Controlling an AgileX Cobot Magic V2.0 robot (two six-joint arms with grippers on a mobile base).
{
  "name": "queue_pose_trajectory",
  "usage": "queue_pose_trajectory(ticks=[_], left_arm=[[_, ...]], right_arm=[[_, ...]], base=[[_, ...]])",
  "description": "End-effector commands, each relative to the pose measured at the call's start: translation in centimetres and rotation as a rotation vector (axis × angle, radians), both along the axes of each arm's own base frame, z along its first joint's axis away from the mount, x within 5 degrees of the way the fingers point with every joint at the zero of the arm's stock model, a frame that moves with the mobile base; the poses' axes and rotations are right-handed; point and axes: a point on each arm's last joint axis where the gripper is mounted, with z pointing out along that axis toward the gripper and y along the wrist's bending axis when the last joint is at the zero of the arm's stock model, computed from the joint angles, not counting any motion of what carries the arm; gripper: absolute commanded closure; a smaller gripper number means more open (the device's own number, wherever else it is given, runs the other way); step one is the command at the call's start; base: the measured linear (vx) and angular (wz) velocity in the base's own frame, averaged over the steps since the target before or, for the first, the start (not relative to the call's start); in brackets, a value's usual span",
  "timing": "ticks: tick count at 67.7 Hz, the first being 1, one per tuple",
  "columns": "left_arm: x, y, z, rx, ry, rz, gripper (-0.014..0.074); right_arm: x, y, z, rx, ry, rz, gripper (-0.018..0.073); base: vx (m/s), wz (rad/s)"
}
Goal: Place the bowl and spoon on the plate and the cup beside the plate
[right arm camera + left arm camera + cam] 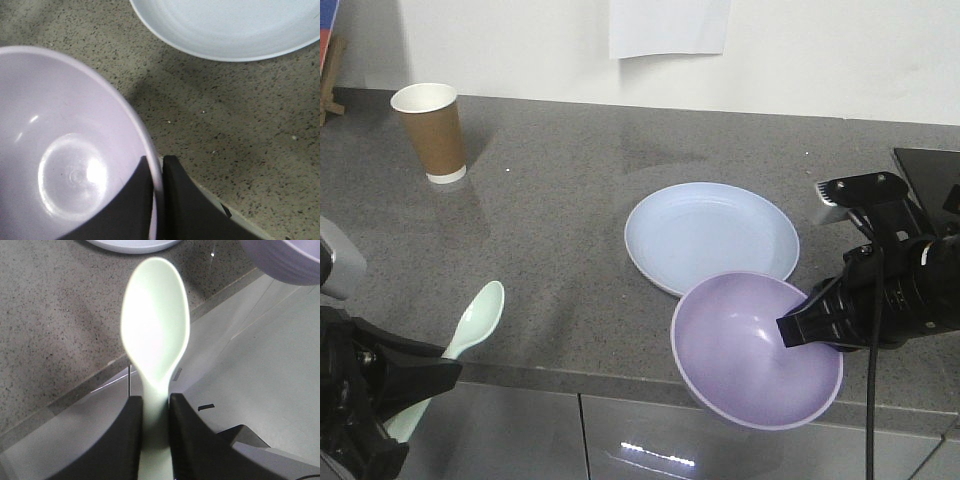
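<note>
The pale blue plate (712,238) (235,27) lies flat on the grey counter, right of centre. My right gripper (790,330) (158,165) is shut on the rim of the purple bowl (755,350) (65,150), one finger inside and one outside; the bowl hangs tilted over the counter's front edge, overlapping the plate's near rim in the front view. My left gripper (425,385) (155,402) is shut on the handle of the mint-green spoon (470,340) (156,325), whose blade points up toward the counter. The brown paper cup (431,131) stands upright at the far left.
The counter's front edge (620,385) runs above grey cabinet fronts (720,440). A white sheet (668,25) hangs on the back wall. A wooden stand (328,75) shows at the far left edge. A dark panel (930,170) sits behind the right arm.
</note>
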Motion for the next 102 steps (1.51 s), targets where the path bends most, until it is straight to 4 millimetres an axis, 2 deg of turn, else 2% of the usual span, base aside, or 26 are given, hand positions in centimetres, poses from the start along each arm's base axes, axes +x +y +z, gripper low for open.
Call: queue_pose_trajectory(ticks=[1, 102], left_arm=[[0.14, -0.23, 1.34, -0.06, -0.053, 0.021, 0.0577], [0.14, -0.23, 1.34, -0.06, -0.053, 0.021, 0.0577]], right_arm=[[0.04, 0.03, 1.66, 0.04, -0.079, -0.02, 0.0563], [0.04, 0.03, 1.66, 0.04, -0.079, -0.02, 0.0563]], base=[[0.06, -0.08], [0.03, -0.05]])
